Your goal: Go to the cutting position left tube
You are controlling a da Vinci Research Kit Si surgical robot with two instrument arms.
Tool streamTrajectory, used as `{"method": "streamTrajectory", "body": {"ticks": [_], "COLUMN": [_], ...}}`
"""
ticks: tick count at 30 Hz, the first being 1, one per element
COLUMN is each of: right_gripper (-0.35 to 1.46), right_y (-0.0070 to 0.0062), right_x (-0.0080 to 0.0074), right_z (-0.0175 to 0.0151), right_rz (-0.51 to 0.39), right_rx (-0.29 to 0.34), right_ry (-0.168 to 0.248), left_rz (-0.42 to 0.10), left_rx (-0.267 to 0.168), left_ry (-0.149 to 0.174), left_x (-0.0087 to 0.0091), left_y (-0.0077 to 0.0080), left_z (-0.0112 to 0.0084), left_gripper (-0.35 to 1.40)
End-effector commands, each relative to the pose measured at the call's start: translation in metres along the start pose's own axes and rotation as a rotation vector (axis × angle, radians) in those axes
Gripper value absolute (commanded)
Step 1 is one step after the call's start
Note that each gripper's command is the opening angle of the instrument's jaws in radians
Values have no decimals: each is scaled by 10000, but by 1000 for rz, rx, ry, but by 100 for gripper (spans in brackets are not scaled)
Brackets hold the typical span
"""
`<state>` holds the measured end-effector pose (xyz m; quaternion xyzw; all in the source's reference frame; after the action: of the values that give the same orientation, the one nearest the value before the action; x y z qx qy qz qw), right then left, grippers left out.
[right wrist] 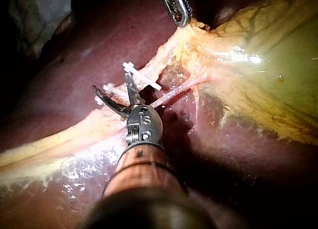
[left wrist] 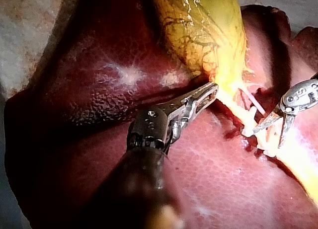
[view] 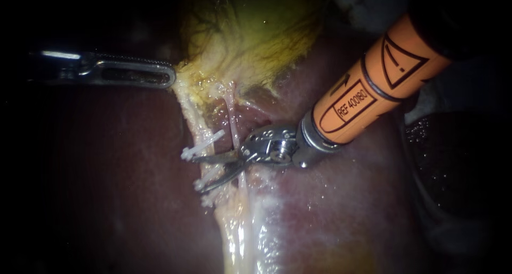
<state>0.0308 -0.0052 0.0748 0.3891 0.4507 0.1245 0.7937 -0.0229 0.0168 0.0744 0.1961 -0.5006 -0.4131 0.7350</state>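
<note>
From the bench side, the approach looks nearly finished. In the endoscope view the slim silver left instrument (view: 169, 75) reaches in from nine o'clock. Its jaws lie together, pinched on the ragged pale edge of the yellow-green, veined gallbladder (view: 256, 34), which is tented towards it. From that edge the left tube (view: 188, 113), a pale yellowish cord, runs down towards six o'clock over the dark red, glistening liver (view: 106, 188). A thinner pink tube (view: 232, 122) lies just beside it on its three o'clock side. Three white plastic clips cross the left tube near the centre, the upper clip (view: 202, 145) and two lower clips (view: 201, 185). The orange-shafted right instrument (view: 197, 174) comes in from two o'clock. Its two slim curved blades stand moderately apart and grip nothing. One lies just under the upper clip and the other close by the lower ones, with the bare stretch of tube in the gap between them. Whether either blade touches the tube I cannot tell. I judge the positioning step to be in its last part. The next move seems to call for a small, steady advance to seat the tube deeper between the blades. It should stay clear of all three clips and the pink tube while the left instrument holds tension.
</note>
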Motion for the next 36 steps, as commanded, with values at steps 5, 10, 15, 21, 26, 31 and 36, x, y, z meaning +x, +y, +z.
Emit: {"method": "streamTrajectory", "body": {"ticks": [5,10,15,21,26,31,36], "right_gripper": [69,75,77,77,77,77,77], "right_y": [-7,-13,-14,-4,9,22,32], "right_x": [7,13,15,8,0,-14,-30], "right_z": [-11,-29,-48,-58,-64,-62,-52], "right_rz": [4,9,13,13,34,58,71], "right_rx": [7,19,28,31,33,30,40], "right_ry": [2,10,14,16,23,26,18], "left_rz": [-1,-2,-3,-3,-3,-4,-4], "left_rx": [2,0,-1,-4,-4,-4,-4], "left_ry": [1,1,1,0,0,0,0], "left_x": [-1,-3,-5,-6,-6,-6,-6], "left_y": [0,1,2,1,0,0,0], "left_z": [-2,-5,-8,-9,-10,-10,-10], "left_gripper": [-35,-35,-35,-35,-35,-35,-35]}}
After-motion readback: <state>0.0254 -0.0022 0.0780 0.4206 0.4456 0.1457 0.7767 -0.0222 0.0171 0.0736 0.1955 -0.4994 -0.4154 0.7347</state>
